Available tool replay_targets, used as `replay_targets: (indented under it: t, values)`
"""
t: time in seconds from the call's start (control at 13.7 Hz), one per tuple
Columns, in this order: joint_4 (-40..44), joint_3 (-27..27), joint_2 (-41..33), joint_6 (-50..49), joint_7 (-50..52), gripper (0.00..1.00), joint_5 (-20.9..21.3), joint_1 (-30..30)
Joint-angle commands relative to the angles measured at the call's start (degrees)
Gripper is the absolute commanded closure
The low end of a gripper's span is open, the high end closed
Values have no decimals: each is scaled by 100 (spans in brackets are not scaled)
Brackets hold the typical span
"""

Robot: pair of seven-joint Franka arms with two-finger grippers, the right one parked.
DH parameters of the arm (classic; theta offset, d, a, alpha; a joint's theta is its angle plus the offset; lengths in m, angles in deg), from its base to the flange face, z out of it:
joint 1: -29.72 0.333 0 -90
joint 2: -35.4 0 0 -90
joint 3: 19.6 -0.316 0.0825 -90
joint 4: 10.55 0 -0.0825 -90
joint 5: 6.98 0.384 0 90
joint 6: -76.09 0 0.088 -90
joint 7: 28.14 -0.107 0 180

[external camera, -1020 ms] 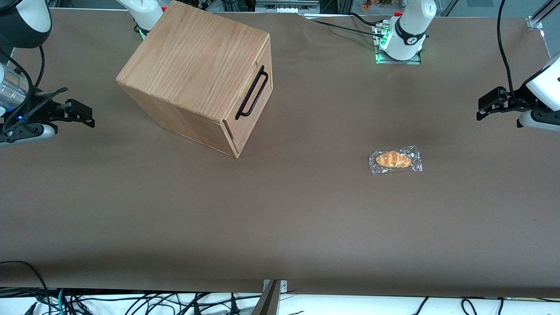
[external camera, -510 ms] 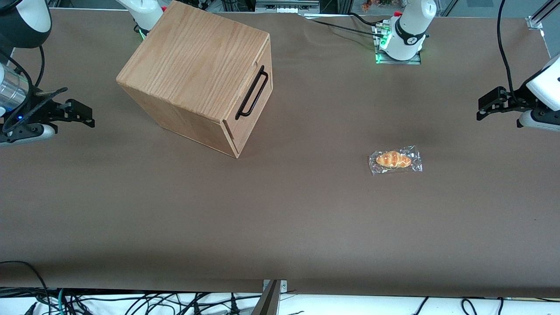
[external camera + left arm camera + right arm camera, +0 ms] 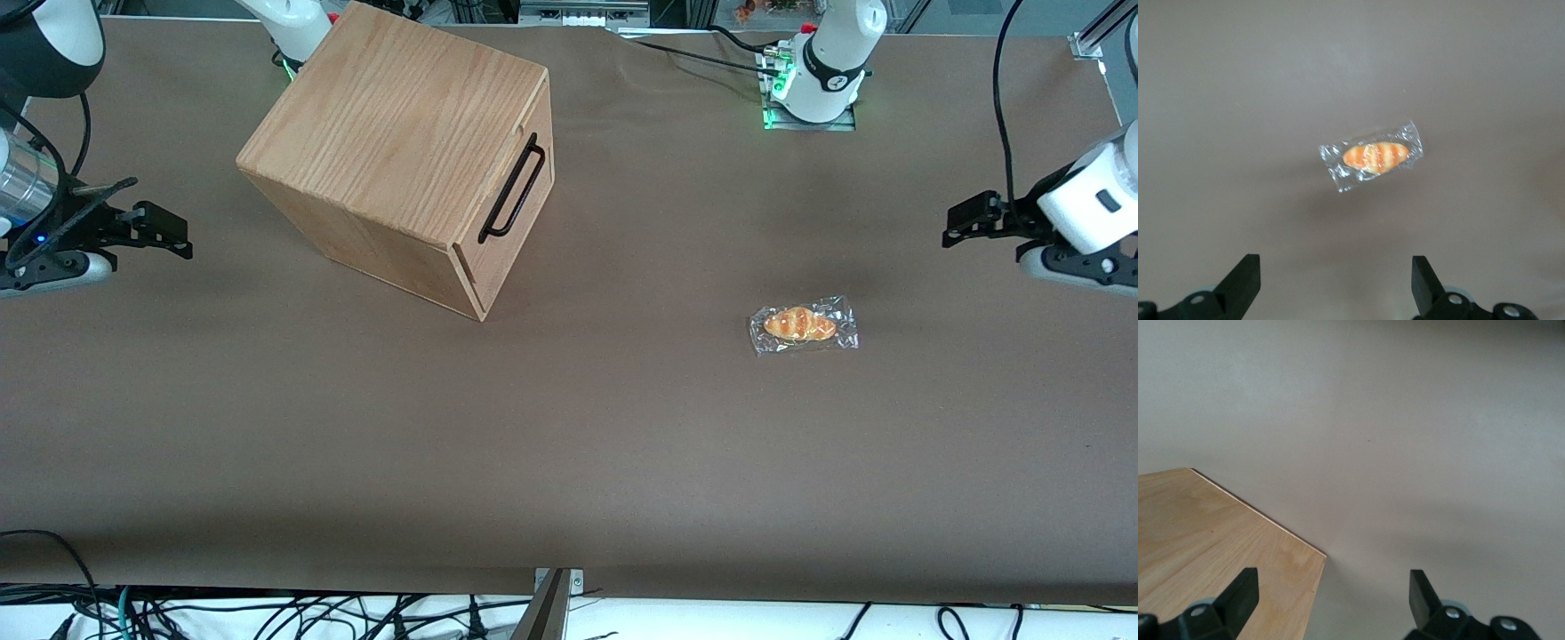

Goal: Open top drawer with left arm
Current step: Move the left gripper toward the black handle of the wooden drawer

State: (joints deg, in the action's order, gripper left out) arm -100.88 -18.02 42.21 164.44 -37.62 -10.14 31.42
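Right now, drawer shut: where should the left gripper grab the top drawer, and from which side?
Grip the black bar handle mid-span, coming from the drawer's front; it stands proud of the top drawer. The left gripper hangs open toward the working arm's end.

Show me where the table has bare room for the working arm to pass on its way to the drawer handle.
Bare brown table lies between the top drawer and the wrapped pastry, and all along the edge nearest the front camera. The left arm's claw, open, hovers at the working arm's end, farther from the front camera than the pastry. Only the pastry sits near that route.
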Motion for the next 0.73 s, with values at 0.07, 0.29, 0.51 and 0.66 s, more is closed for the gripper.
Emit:
replay_targets:
  t: [0.07, 0.29, 0.51, 0.66]
  values:
    - [15, 254, 390, -116, -72, 0, -464, -283]
    - [50, 851, 1030, -64, -2, 0, -1088, -477]
    - [59, 1020, 1331, 225, 7, 0, -2124, -713]
    - [50, 1020, 1367, 681, 382, 0, -2390, -1231]
